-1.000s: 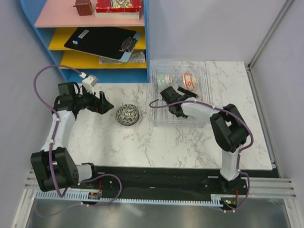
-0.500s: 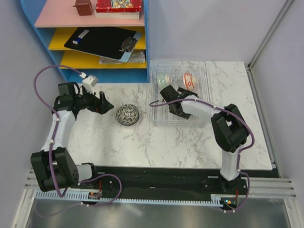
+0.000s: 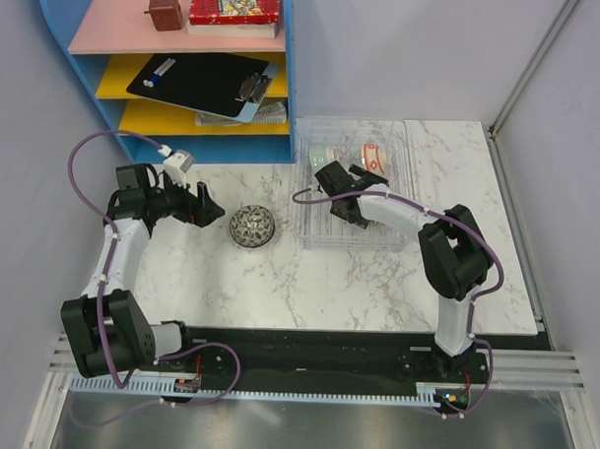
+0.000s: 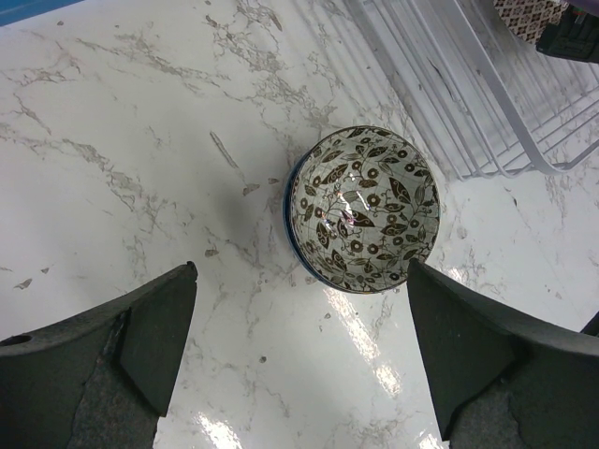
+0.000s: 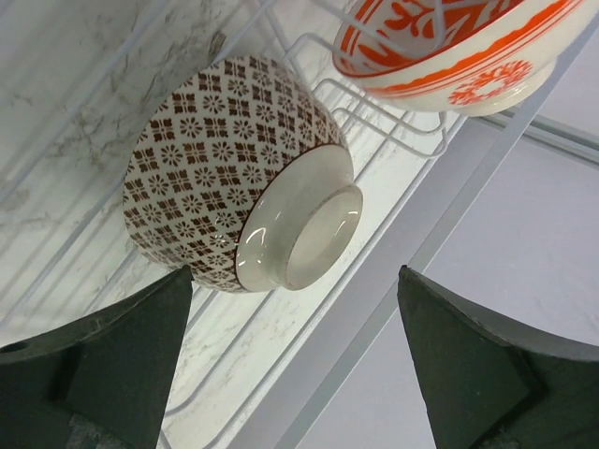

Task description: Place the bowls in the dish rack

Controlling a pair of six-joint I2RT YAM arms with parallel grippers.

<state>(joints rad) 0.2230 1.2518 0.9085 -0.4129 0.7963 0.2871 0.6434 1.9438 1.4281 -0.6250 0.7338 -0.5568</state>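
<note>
A grey-brown leaf-patterned bowl (image 3: pixel 251 226) sits upright on the marble table, left of the clear dish rack (image 3: pixel 392 139). It also shows in the left wrist view (image 4: pixel 363 208). My left gripper (image 3: pixel 208 208) is open and empty just left of it, well above the table and pointing toward the bowl. Two bowls stand on edge at the rack's far end, a pale one (image 3: pixel 327 152) and a white-and-red one (image 3: pixel 374 160). My right gripper (image 3: pixel 356 192) is open and empty inside the rack, facing a brown-patterned bowl (image 5: pixel 225 178) and an orange-and-white bowl (image 5: pixel 440 47).
A blue shelf unit (image 3: pixel 59 68) with a clipboard (image 3: pixel 201 83), books and a small brown box stands at the back left. Grey walls close in the table at the back and right. The rack's wire slots (image 4: pixel 449 84) lie right of the grey-brown bowl.
My right gripper has moved a little toward the far end of the rack, closer to the standing bowls. The left arm and the grey-brown bowl have not moved.
</note>
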